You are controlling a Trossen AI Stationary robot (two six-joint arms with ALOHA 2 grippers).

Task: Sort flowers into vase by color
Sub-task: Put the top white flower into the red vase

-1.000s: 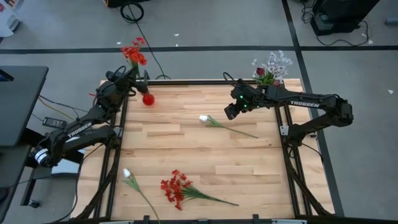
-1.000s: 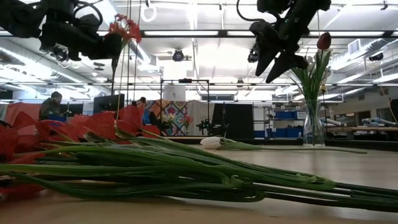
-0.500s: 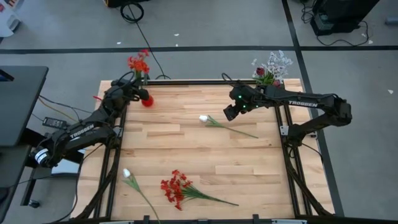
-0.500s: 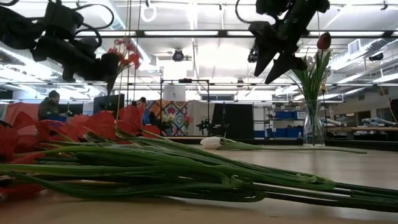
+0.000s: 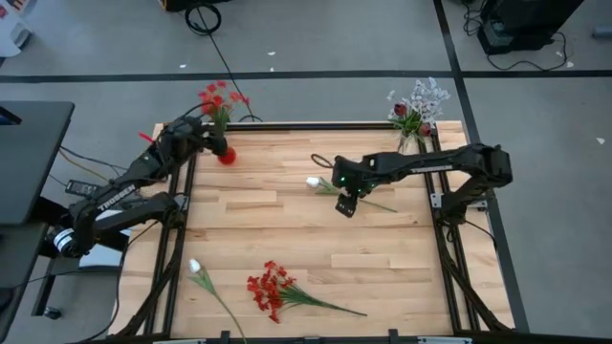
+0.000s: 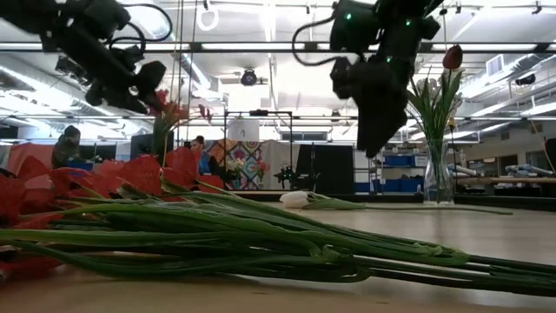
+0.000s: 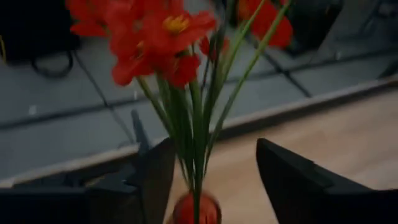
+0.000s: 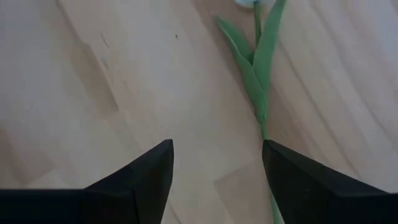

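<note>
Hovering with fingers spread, the right gripper (image 5: 346, 204) lines up over the white tulip (image 5: 314, 182) near the counter's (image 5: 287, 229) middle, while the left gripper (image 5: 212, 141), released, flanks the red cluster (image 5: 218, 98) in the red vase (image 5: 227, 154) at 11 o'clock.

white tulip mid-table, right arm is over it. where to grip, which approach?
Grip the white tulip on its thin green stem, just past the leaves, not on the bud. It lies flat on the table, so come straight down with the jaws set across the stem. The right gripper, open, hangs above that stretch, though the stem sits toward one finger, so it probably needs centring first.
</note>
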